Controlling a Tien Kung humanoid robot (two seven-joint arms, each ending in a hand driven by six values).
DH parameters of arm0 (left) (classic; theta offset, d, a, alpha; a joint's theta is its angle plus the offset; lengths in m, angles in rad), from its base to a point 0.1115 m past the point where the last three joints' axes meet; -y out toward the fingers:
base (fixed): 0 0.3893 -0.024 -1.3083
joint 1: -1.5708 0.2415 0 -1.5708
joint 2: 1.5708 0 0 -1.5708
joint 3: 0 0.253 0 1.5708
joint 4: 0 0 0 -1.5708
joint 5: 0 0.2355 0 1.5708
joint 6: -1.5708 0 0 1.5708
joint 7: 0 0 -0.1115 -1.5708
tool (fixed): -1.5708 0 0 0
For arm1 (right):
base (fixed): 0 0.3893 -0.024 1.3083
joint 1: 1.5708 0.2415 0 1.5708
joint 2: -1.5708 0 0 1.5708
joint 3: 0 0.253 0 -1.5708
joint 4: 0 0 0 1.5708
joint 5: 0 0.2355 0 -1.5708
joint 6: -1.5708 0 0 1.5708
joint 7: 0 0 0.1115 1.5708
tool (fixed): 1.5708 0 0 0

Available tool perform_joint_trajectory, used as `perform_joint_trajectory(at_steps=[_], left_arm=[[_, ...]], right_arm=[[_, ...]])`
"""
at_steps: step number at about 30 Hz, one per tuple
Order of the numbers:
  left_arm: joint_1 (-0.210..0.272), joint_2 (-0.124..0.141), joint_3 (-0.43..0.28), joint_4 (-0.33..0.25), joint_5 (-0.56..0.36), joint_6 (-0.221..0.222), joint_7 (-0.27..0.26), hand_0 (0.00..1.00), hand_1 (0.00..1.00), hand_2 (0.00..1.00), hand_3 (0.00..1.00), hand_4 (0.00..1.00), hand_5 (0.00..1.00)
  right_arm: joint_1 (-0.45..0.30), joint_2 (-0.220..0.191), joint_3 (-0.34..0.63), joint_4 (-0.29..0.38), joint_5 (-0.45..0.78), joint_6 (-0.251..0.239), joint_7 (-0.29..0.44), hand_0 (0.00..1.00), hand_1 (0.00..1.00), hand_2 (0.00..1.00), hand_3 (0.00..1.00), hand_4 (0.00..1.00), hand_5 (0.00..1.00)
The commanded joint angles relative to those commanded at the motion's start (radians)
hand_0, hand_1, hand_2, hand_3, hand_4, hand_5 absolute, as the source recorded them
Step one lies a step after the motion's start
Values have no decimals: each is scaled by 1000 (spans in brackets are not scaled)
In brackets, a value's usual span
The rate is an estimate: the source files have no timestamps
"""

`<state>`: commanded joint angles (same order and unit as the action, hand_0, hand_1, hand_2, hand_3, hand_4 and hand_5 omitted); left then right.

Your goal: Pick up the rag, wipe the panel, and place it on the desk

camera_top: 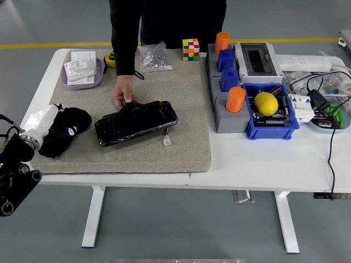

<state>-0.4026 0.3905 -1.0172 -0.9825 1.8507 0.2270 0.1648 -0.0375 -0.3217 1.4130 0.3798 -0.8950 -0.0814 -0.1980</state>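
The black rag (78,118) lies bunched on the left part of the beige mat (181,137). My left hand (58,132) comes in from the left edge behind its white wrist cover (39,123) and is closed in the rag; black fingers and black cloth are hard to tell apart. The glossy black panel (137,121) lies flat on the mat just right of the rag, apart from it. A person's hand (125,94) rests on the panel's far left edge. My right arm is out of sight.
At the mat's back stand a purple tray with white parts (82,71), a bag of screws (153,57) and a colour cube (190,49). Grey holders with orange and blue cups (227,82), a blue bin with a lemon (269,109) and cables (321,98) fill the right.
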Motion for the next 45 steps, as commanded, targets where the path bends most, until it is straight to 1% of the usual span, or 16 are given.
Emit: perform_joint_trajectory(at_steps=[5, 6, 8, 10, 12, 15, 18, 21, 31, 45], left_arm=[[10, 3, -14, -22, -13, 15, -8, 237, 155, 467, 329, 2, 2], [15, 6, -20, -39, -16, 15, -8, 224, 150, 447, 290, 2, 2], [23, 9, -28, -64, -9, 13, -4, 224, 150, 447, 290, 2, 2], [36, 13, -40, -107, -3, 11, 7, 224, 150, 447, 290, 2, 2], [44, 15, -48, -138, 7, 10, 18, 223, 143, 441, 288, 2, 2], [65, 21, -60, -213, 25, 7, 56, 223, 143, 441, 288, 2, 2], [78, 23, -65, -274, 44, 7, 88, 224, 140, 443, 288, 2, 2], [87, 20, -64, -305, 55, 8, 103, 224, 140, 443, 288, 2, 2], [102, 0, -12, -326, 67, 10, 118, 220, 135, 449, 290, 2, 2], [67, -21, 83, -338, 54, 21, 130, 220, 132, 449, 289, 2, 2]], right_arm=[[1, 1, 0, -3, 1, 2, 0, 689, 459, 640, 617, 998, 699], [2, 1, 0, -5, 2, 3, 0, 690, 458, 640, 617, 998, 699], [2, 1, -1, -6, 2, 4, 0, 690, 458, 640, 617, 998, 699], [3, 1, -2, -6, 2, 4, 0, 690, 458, 640, 617, 998, 699], [3, 1, -4, -6, 4, 3, 1, 690, 458, 640, 617, 998, 700], [4, -1, -7, -6, 5, 3, 0, 690, 458, 640, 617, 998, 700], [4, -2, -6, -7, 5, 3, 0, 689, 458, 640, 618, 998, 700], [5, -3, -4, -8, 4, 3, 1, 689, 458, 640, 618, 998, 700], [7, -3, -2, -14, 4, 6, 2, 689, 457, 640, 618, 998, 700], [10, -8, 1, -17, 2, 9, 0, 689, 457, 640, 618, 998, 700]])
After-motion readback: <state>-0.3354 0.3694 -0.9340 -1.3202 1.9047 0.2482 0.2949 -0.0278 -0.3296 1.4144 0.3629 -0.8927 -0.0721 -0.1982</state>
